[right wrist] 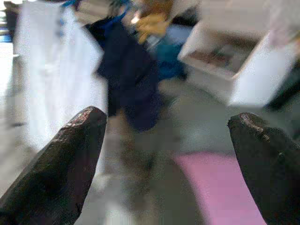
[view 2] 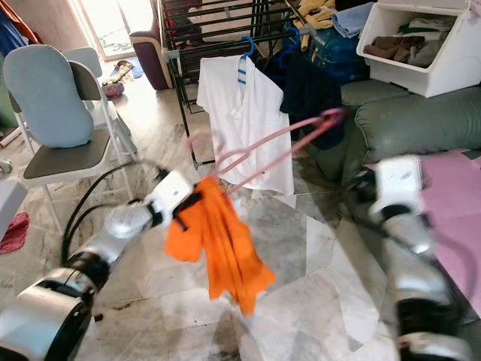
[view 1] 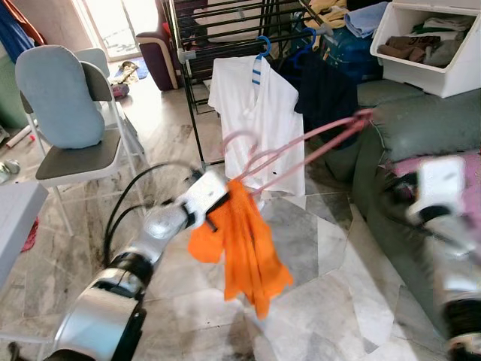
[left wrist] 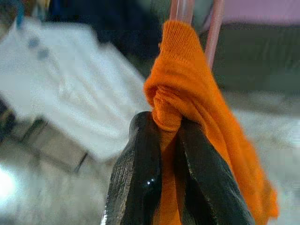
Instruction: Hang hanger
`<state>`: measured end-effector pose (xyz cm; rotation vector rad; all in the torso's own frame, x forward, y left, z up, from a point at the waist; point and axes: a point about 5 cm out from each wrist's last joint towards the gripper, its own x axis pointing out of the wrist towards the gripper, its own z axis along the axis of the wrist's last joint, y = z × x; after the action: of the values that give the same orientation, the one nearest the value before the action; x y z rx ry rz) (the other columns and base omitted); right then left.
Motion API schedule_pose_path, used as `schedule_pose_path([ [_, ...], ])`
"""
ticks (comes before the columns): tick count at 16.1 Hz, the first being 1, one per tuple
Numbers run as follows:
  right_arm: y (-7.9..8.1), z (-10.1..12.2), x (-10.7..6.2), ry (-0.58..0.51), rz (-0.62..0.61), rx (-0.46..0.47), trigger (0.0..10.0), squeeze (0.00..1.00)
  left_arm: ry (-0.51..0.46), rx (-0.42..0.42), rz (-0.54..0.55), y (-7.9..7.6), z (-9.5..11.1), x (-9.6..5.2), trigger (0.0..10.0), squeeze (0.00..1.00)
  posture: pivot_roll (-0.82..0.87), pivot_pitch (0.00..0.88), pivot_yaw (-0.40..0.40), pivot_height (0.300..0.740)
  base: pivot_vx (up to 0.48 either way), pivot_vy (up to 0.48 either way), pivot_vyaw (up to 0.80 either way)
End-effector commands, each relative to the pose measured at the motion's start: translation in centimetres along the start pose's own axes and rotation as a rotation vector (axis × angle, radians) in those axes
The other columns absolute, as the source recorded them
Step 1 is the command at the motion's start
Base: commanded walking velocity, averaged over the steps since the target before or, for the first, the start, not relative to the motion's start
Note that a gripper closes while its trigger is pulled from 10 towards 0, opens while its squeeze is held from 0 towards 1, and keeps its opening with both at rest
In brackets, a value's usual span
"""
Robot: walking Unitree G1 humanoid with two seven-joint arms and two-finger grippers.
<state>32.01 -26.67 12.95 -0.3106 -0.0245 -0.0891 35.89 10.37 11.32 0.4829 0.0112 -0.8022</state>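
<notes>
A pink hanger (view 1: 301,150) is held in the air, its far end pointing up toward the sofa. An orange garment (view 1: 244,252) droops from its near end. My left gripper (left wrist: 166,126) is shut on a bunched fold of the orange garment (left wrist: 187,93) right by the hanger's rods. Behind stands a black drying rack (view 1: 225,30) with a white shirt (view 1: 259,113) on a blue hanger and a dark garment (view 1: 327,90) beside it. My right arm (view 1: 443,226) is blurred at the right. Its gripper (right wrist: 168,117) stands open, with nothing between the fingers.
A chair with a blue-grey cushion (view 1: 64,98) stands at the left. A grey-green sofa (view 1: 421,128) with a pink cloth (view 2: 451,195) takes up the right side. A white bin of clothes (view 1: 432,45) sits above it. A black cable (view 1: 128,195) loops over the marble floor.
</notes>
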Motion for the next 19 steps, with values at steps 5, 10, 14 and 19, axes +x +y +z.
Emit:
schedule_pose_path([
  [5,0.9,-0.3,0.0,0.027,0.048,0.017,10.0,1.00,-0.104,0.045,0.004,1.2,2.4,0.3,0.0,0.00,-0.19,0.000,0.106,0.740,0.000,0.000,0.00],
  [10,0.9,-0.3,0.0,0.027,0.048,0.017,10.0,1.00,-0.104,0.045,0.004,1.2,2.4,0.3,0.0,0.00,-0.19,0.000,0.106,0.740,0.000,0.000,0.00],
  [14,0.9,-0.3,0.0,0.027,0.048,0.017,10.0,1.00,-0.104,0.045,0.004,1.2,2.4,0.3,0.0,0.00,-0.19,0.000,0.106,0.740,0.000,0.000,0.00],
  [19,8.3,0.2,0.4,0.071,0.463,0.117,10.0,0.00,-0.251,0.335,-0.239,-1.6,5.0,0.7,0.0,0.00,-0.18,0.000,0.109,0.740,0.000,0.000,0.00],
])
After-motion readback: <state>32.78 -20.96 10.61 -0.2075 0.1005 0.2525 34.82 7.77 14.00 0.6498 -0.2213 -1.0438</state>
